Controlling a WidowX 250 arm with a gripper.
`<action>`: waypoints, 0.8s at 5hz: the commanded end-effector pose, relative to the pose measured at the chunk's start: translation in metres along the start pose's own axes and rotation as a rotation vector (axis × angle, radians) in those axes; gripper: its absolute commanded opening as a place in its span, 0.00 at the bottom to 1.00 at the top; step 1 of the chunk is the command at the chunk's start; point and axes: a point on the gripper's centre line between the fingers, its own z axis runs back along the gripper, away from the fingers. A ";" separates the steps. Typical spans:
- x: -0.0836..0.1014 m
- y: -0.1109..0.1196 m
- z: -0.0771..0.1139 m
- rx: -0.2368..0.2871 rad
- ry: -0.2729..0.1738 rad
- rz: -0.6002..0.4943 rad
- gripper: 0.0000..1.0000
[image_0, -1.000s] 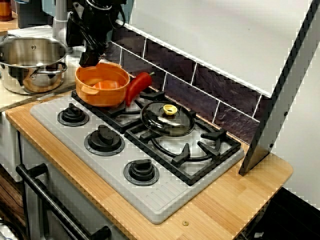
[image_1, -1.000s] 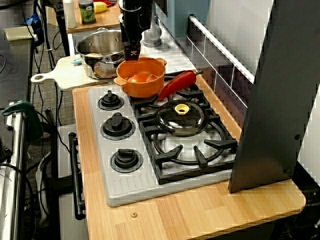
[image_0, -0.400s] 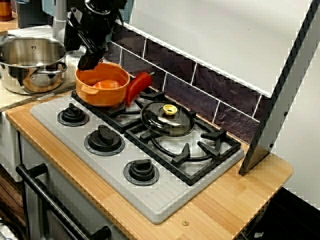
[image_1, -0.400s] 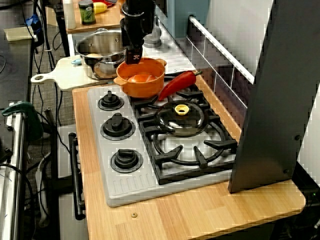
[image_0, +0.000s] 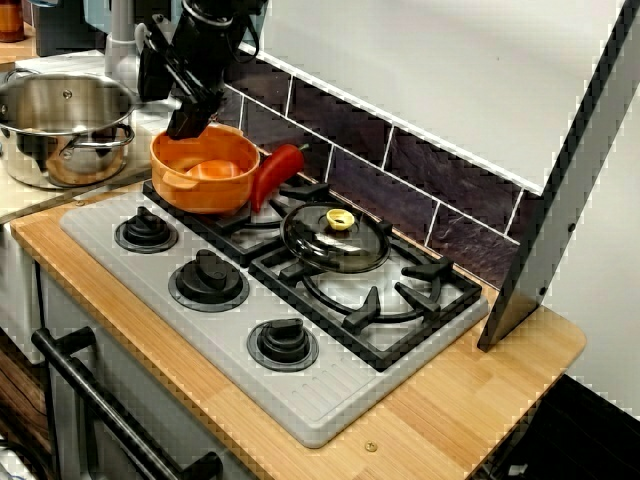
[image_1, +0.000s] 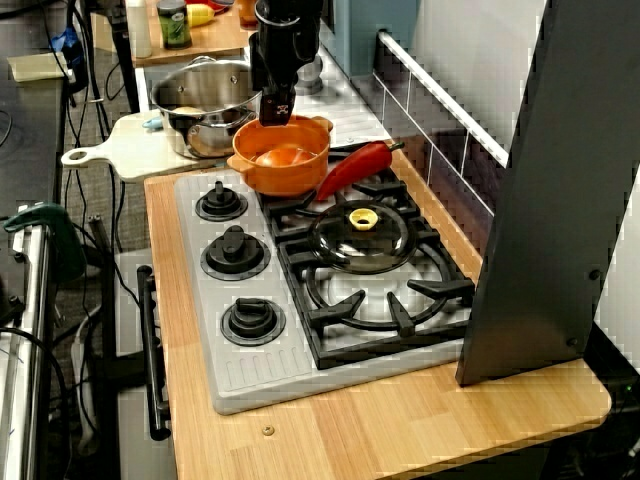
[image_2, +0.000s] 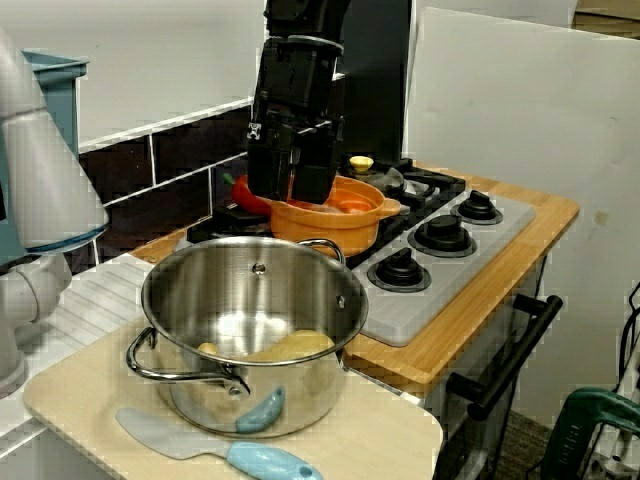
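My black gripper (image_0: 186, 126) (image_1: 275, 113) (image_2: 292, 192) hangs just over the far rim of an orange pot (image_0: 205, 170) (image_1: 282, 158) (image_2: 340, 215) on the back burner of the hob. In the view from the hob's left end, a thin gap shows between its fingers and nothing is in them. Something reddish-orange (image_1: 284, 155) lies inside the pot. A red pepper (image_0: 276, 174) (image_1: 355, 168) leans against the pot's side. A glass lid with a yellow knob (image_0: 336, 236) (image_1: 362, 232) lies on the neighbouring burner.
A steel pot (image_0: 62, 125) (image_2: 250, 320) stands on a cutting board (image_2: 400, 440) beside the hob, with a blue spatula (image_2: 250, 458) by it. Three black knobs (image_0: 208, 278) line the hob's front. A slanted metal panel (image_0: 570, 190) stands at the right end.
The gripper has barely moved over the orange pot's rim. The pot, pepper and lid have not moved.
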 end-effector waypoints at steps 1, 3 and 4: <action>-0.003 0.005 0.004 0.020 -0.019 0.023 1.00; -0.005 0.002 -0.002 0.020 -0.008 0.033 1.00; -0.006 -0.003 -0.005 0.016 -0.001 0.033 1.00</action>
